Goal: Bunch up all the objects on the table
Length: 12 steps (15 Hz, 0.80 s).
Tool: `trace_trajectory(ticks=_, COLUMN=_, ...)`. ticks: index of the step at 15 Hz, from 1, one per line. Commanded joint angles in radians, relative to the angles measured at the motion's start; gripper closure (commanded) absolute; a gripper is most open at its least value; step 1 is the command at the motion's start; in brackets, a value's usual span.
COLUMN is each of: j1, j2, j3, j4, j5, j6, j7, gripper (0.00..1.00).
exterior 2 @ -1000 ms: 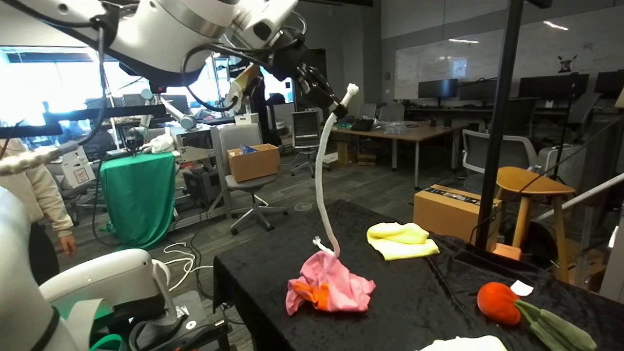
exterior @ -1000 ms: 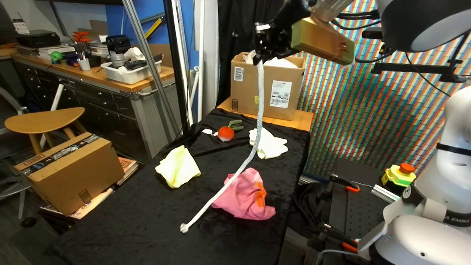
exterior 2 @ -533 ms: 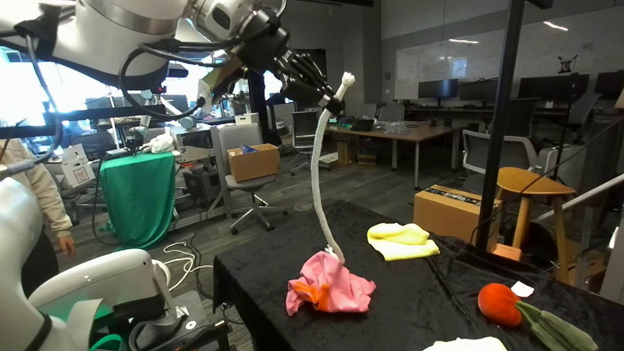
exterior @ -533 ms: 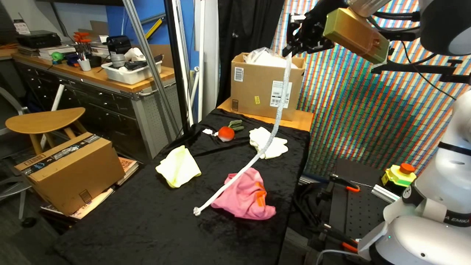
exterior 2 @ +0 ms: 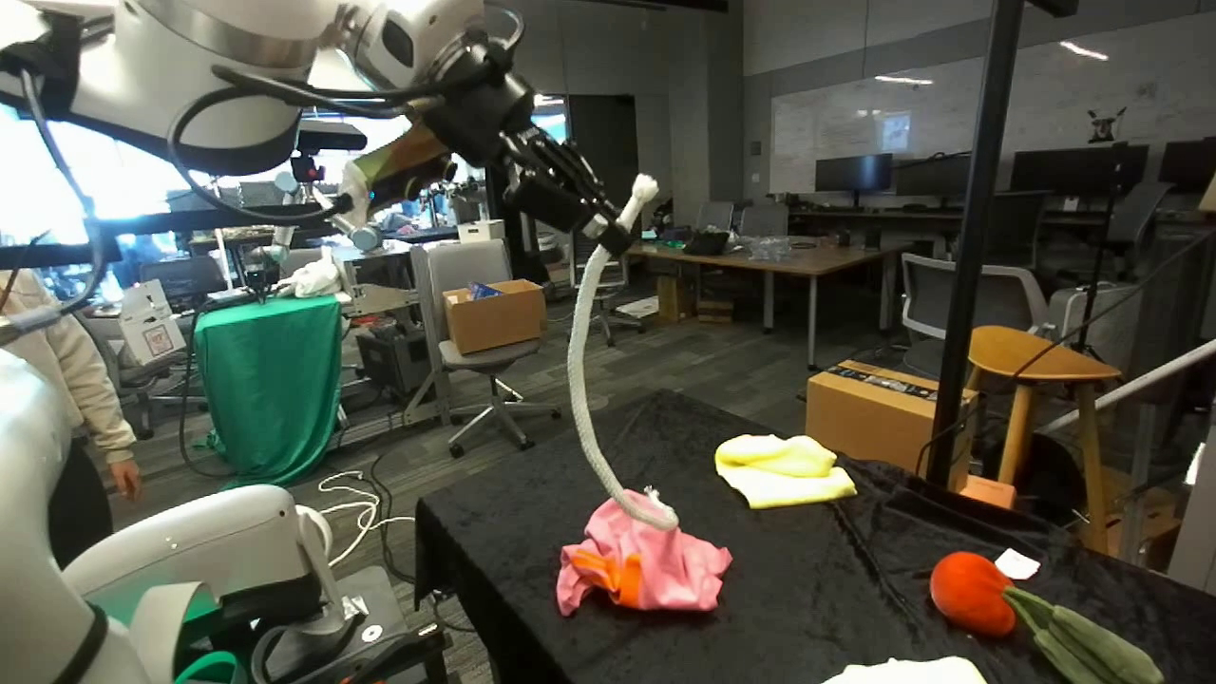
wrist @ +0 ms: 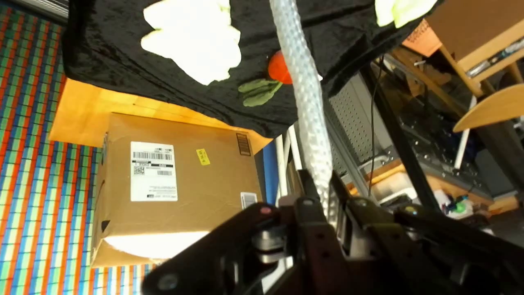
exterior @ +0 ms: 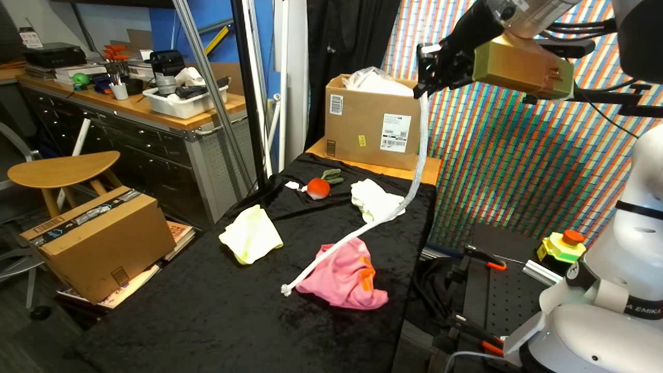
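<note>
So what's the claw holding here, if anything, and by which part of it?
The white rope, just below its upper end, which sticks out past the claw.

The end effector (exterior 2: 614, 234) pinches a rope (exterior 2: 577, 370) seemingly touching pink cloth (exterior 2: 674, 572).

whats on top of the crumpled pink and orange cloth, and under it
The white braided rope, held near its upper end by the black gripper, crosses over the crumpled pink cloth. The black velvety tablecloth shows around it; whatever lies directly beneath is covered.
</note>
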Motion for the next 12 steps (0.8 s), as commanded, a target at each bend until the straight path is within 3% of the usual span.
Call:
trace_trajectory(ticks=1, j1=0.011, j2=0.127, j3=0.114, j4=0.030, j5=0.116, j6=0.006, j7=-0.108, gripper=0.96)
trace_trajectory(ticks=5, j1=0.016, j2=0.321, j3=0.239, j4=0.111, j5=0.169, j6=0.008, j7=-0.181, gripper=0.96)
trace_trajectory(ticks=12, j1=-0.042, j2=0.740, j3=0.401, j4=0.357, j5=0.080, j6=0.022, j7=-0.303, gripper=0.96)
